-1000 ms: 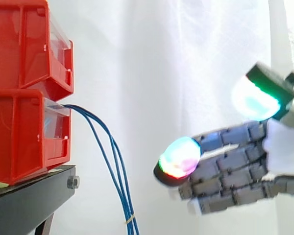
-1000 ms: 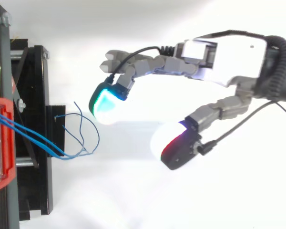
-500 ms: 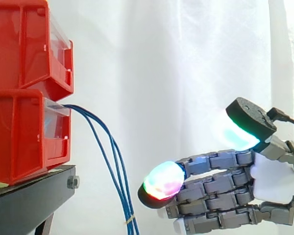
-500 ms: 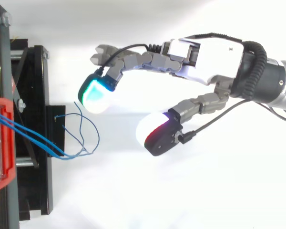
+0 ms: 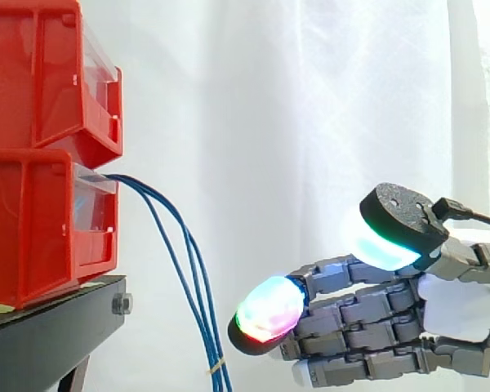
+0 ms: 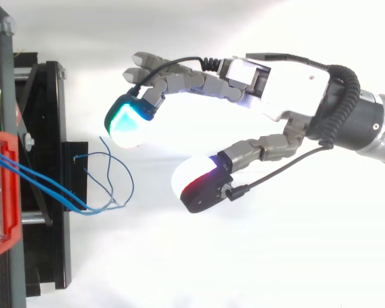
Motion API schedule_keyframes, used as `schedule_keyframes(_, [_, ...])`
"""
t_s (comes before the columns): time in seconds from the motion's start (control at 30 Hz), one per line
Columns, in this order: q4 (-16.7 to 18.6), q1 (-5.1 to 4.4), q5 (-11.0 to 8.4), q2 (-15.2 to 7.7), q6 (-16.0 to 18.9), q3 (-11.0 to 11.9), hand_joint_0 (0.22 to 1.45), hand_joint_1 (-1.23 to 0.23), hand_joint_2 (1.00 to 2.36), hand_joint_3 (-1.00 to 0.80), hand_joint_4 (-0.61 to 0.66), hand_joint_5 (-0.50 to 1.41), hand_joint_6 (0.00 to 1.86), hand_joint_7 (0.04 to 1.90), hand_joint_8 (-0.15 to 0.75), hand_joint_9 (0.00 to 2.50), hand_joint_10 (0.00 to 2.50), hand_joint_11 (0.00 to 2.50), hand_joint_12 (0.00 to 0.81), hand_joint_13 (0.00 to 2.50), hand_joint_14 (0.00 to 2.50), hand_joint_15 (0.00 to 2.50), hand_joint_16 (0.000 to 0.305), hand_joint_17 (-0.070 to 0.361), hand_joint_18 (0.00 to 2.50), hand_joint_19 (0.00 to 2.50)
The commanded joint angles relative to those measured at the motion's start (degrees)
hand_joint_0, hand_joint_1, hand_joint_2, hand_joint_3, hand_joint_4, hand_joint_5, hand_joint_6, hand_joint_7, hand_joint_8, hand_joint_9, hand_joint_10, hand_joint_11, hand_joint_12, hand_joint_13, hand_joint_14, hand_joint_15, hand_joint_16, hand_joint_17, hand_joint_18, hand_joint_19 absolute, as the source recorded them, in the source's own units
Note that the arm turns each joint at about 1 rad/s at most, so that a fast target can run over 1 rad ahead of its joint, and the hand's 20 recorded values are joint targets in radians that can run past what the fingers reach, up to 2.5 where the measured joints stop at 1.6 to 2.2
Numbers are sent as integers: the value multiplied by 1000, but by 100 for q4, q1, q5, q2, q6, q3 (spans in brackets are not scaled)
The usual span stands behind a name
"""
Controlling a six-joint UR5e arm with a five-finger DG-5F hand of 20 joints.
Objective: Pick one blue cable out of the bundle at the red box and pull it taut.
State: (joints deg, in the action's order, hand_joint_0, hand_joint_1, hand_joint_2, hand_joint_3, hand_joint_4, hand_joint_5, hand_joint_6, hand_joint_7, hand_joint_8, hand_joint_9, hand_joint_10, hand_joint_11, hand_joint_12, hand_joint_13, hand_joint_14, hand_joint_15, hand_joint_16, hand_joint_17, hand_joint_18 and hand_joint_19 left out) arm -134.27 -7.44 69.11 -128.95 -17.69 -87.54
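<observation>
Our robot hand (image 6: 289, 90) has edged lower toward the blue cables (image 5: 189, 278) ahead of it, still spread and empty; we should pinch one strand only.

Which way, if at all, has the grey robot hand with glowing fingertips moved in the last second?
Yes. In the side view the hand has moved left and down, closer to the stacked red plastic bins and the blue cables.
</observation>
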Motion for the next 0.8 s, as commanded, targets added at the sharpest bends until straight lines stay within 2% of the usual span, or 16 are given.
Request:
schedule_keyframes(0.0, [6, -73, -126, 1, -121, 0, 512, -719, 1000, -500, 398, -176, 502, 807, 289, 174, 0, 0, 392, 0, 0, 0, 68, 153, 0, 21])
schedule_keyframes(0.07, [15, -91, -135, -25, -147, 0, 516, -717, 1000, -500, 401, -174, 502, 811, 289, 183, 0, 0, 390, 0, 0, 0, 68, 153, 0, 23])
schedule_keyframes(0.1, [24, -100, -126, -139, -129, 9, 516, -717, 1000, -500, 400, -174, 502, 808, 289, 183, 0, 0, 391, 0, 0, 0, 68, 153, 0, 28])
schedule_keyframes(0.17, [59, -100, -108, -192, -103, 18, 517, -718, 1000, -500, 401, -173, 502, 811, 289, 185, 0, 0, 389, 0, 0, 0, 68, 153, 0, 28])
schedule_keyframes(0.2, [270, -109, -108, -473, -6, 132, 516, -718, 1000, -500, 400, -173, 502, 807, 289, 186, 0, 0, 390, 0, 0, 0, 68, 153, 0, 33])
schedule_keyframes(0.3, [358, -109, -117, -552, 143, 167, 518, -717, 1000, -500, 402, -172, 502, 812, 290, 192, 0, 0, 389, 0, 0, 0, 68, 153, 0, 31])
schedule_keyframes(0.53, [384, -144, -91, -623, 152, 167, 525, -712, 1000, -500, 408, -169, 502, 818, 291, 214, 0, 0, 389, 0, 0, 0, 67, 152, 0, 41])
schedule_keyframes(0.57, [481, -135, -82, -711, 161, 167, 529, -711, 1000, -500, 413, -167, 502, 820, 291, 221, 0, 0, 387, 0, 0, 0, 67, 151, 0, 31])
schedule_keyframes(0.67, [736, -126, -56, -763, 196, 176, 545, -713, 1000, -500, 416, -164, 502, 826, 287, 235, 0, 0, 385, 0, 0, 0, 66, 149, 0, 35])
schedule_keyframes(0.77, [788, -144, -47, -755, 187, 176, 562, -717, 1000, -500, 415, -161, 502, 832, 287, 250, 0, 0, 381, 0, 0, 0, 66, 148, 0, 41])
